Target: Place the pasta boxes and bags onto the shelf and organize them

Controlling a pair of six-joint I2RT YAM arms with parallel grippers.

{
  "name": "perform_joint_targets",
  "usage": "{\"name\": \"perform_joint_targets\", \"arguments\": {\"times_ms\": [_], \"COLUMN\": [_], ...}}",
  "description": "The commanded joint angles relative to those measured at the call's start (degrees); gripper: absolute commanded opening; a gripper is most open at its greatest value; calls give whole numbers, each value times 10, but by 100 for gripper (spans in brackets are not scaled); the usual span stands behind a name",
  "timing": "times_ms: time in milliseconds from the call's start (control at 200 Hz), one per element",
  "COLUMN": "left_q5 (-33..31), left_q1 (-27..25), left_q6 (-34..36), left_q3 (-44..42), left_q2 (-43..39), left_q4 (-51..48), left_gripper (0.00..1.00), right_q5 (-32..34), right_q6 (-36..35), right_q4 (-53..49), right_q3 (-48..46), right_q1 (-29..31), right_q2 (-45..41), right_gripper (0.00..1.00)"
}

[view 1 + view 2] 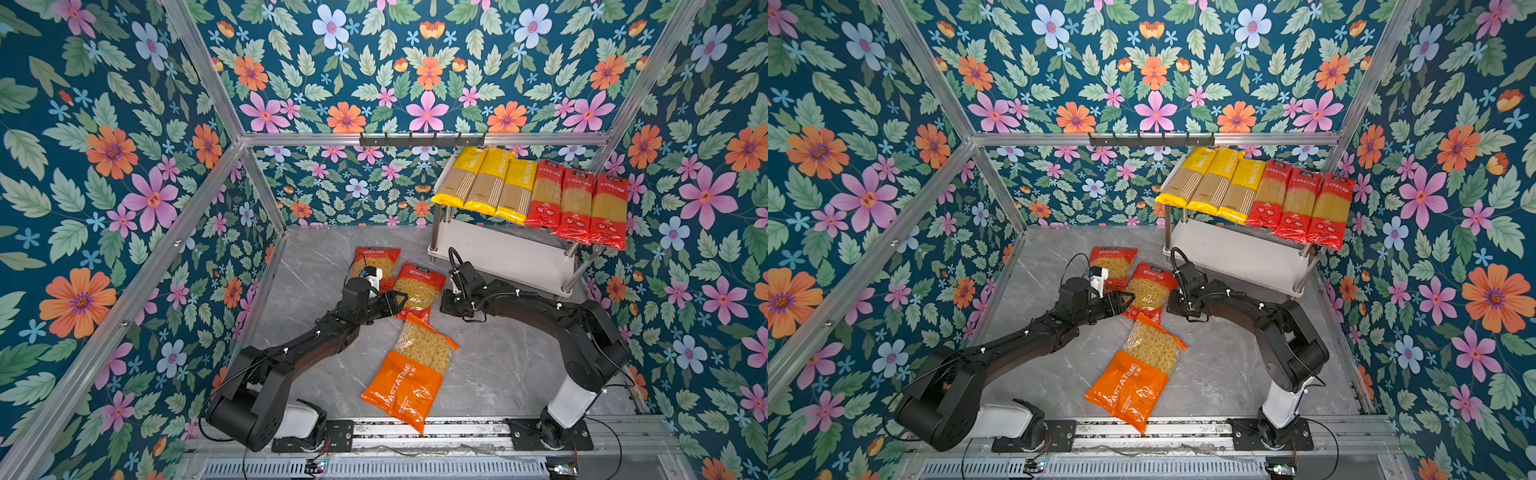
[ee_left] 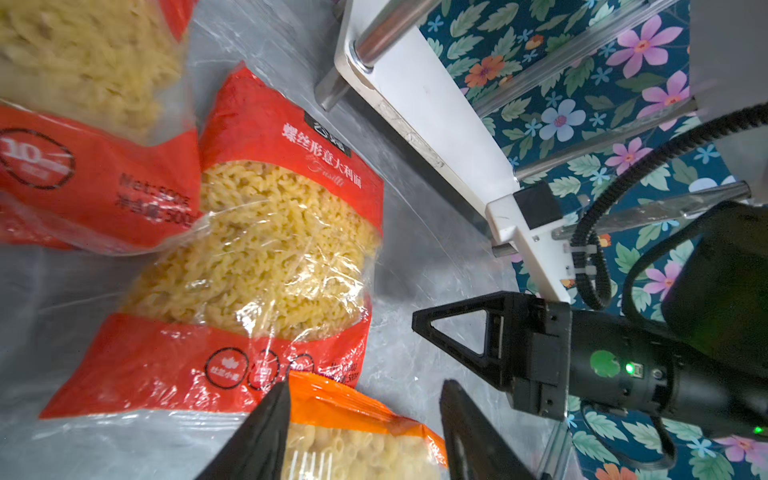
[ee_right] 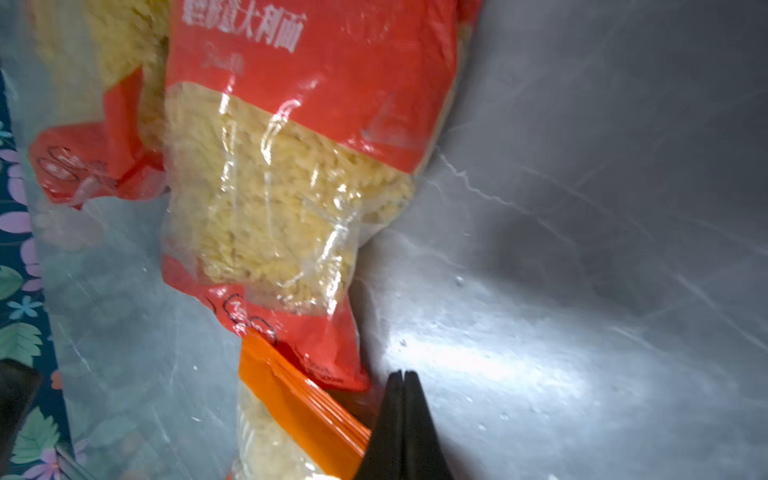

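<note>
Although the orange macaroni bag (image 2: 353,432) has its top seal below the half-open jaws of the left gripper (image 2: 365,384), they're not clamping it; the right wrist view catches the right gripper (image 3: 403,374) pinched fully shut, empty, just beside that seal on the table (image 3: 582,249).

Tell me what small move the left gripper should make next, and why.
Probably lower the left gripper and close on the large orange plastic macaroni bag: its open jaws hover above the bag's top edge, and the right gripper is shut, empty.
</note>
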Motion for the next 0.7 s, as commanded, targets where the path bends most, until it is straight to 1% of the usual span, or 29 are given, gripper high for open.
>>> {"name": "perform_joint_targets", "arguments": {"times_ms": [0, 55, 125, 165, 285, 340, 415, 515, 625, 695], "left_q5": [3, -6, -22, -25, -24, -23, -21, -22, -24, -24], "left_q1": [-3, -3, -2, -1, 11, 13, 14, 14, 14, 14], "left_q6": [11, 19, 38, 48, 48, 46, 45, 46, 44, 44], "left_q3": [3, 3, 15, 21, 32, 35, 36, 35, 32, 31], "left_q2": [10, 15, 25, 31, 45, 47, 46, 44, 40, 34], "left_q4": [18, 11, -20, -27, -25, -24, -22, -24, -25, -26], "left_gripper": [61, 61, 61, 61, 61, 61, 61, 61, 61, 61], "right_q5": [-16, -29, -61, -68, -66, -65, -60, -51, -55, -54], "right_q6": [-28, -15, 17, 35, 76, 93, 109, 114, 114, 111], "right_q4": [-43, -30, 8, 27, 73, 95, 111, 117, 109, 100], "right_q3": [-9, -20, -34, -38, -37, -35, -22, 7, 44, 63], "right_q1": [-6, -6, -3, -1, 5, 9, 16, 31, 39, 42], "right_q2": [-16, -23, -20, -13, 12, 25, 40, 71, 114, 134], "right_gripper": [6, 14, 29, 37, 50, 55, 58, 58, 53, 46]}}
